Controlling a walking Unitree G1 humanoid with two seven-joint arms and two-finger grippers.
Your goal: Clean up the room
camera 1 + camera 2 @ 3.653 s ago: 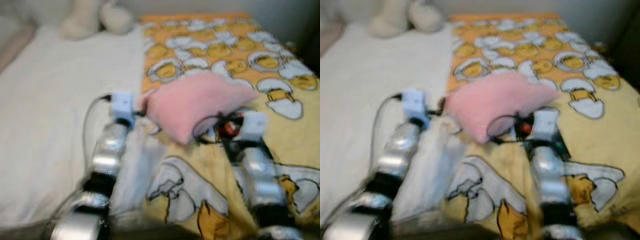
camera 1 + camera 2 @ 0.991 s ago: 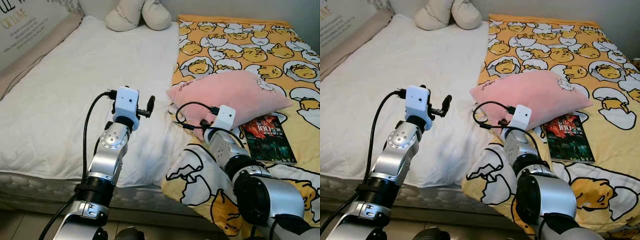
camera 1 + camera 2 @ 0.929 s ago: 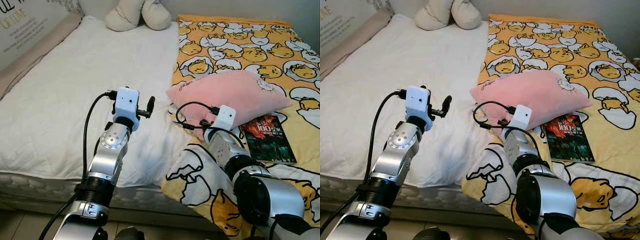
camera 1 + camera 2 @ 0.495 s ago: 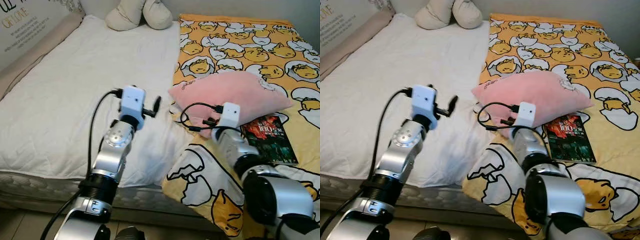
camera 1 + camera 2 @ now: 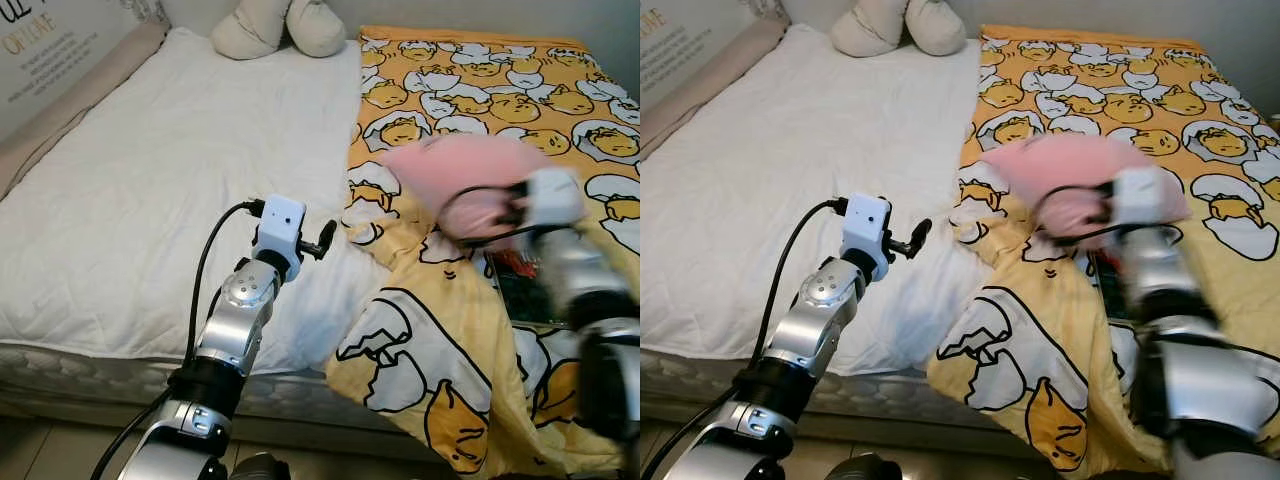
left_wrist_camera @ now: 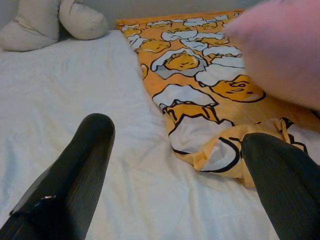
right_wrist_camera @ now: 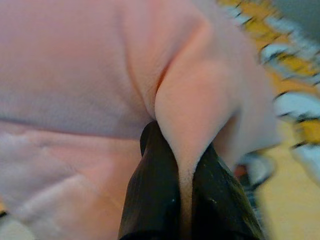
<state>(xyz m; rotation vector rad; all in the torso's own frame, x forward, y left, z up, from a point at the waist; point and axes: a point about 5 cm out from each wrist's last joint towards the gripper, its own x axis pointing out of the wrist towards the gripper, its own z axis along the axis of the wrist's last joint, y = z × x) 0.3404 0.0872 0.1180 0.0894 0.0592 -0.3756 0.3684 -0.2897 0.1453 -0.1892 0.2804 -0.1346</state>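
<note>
Right gripper (image 7: 182, 200): now swung rightward, pinching the pink pillow (image 5: 455, 180).
Pink pillow: dragged right, blurred.
Blanket (image 5: 430, 330): edge now rumpled.
Book (image 5: 515, 285): mostly covered.

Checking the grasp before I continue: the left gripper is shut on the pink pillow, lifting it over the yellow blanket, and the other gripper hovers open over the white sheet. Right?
Not quite: the arms are swapped. The right wrist view shows the right gripper shut on a fold of the pink pillow, over the yellow blanket. The left gripper is the open one, over the white sheet.
</note>
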